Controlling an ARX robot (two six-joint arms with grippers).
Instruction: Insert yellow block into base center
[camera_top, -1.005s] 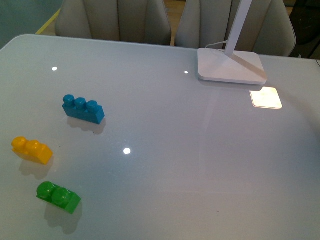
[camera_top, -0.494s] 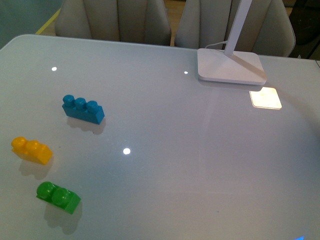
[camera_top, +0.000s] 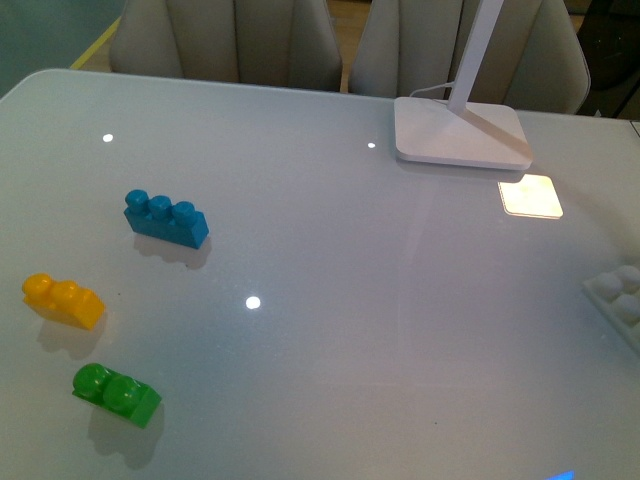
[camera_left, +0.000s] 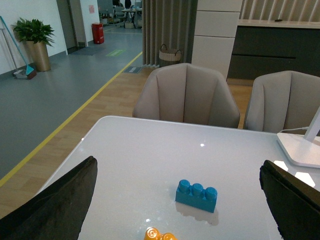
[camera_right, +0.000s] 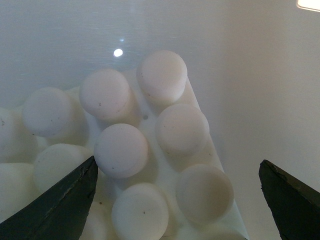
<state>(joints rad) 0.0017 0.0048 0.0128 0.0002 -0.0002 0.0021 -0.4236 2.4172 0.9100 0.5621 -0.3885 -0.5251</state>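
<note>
At the table's (camera_top: 330, 250) left side, the yellow block (camera_top: 63, 300) lies studs up, apart from the green brick (camera_top: 117, 393) nearer the robot and the blue brick (camera_top: 166, 218) farther off. The lamp foot (camera_top: 460, 130) stands far right of centre. The base (camera_top: 618, 298) sits at the right edge, well apart from the yellow block. The left gripper (camera_left: 178, 167) is spread wide and empty. The right gripper (camera_right: 177, 162) is spread wide over the base's studs.

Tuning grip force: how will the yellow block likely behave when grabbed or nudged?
The yellow block looks like hard moulded plastic: probably rigid and light. It lies flat, studs up, so unlikely to roll or tip. The table is glossy with sharp reflections, so a nudge may slide it.
</note>
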